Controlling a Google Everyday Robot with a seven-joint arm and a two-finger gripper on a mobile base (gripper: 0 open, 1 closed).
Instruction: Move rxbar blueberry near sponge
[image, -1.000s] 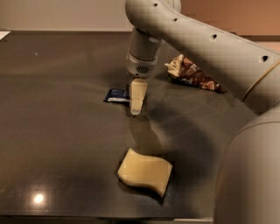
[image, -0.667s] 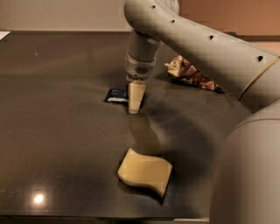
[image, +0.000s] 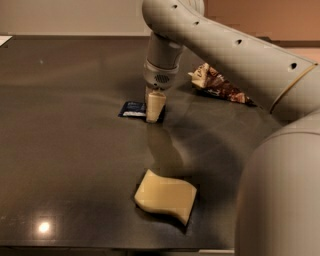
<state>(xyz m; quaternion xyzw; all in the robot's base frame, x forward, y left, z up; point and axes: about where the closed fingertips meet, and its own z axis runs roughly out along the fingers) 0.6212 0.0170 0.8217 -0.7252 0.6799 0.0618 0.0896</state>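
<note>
The blue bar (image: 132, 108) lies flat on the dark table (image: 60, 150), well apart from the sponge (image: 166, 196). The gripper (image: 155, 112) is down at one end of the bar. Whether it holds the bar cannot be told. This looks like the grabbing step. Next, the bar needs a firm hold and a lift toward the sponge.

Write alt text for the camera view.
The robot's tool points down at the right end of a navy rxbar blueberry on a dark table. A cream sponge lies nearer the camera; a brown-and-white snack bag lies farther right.
</note>
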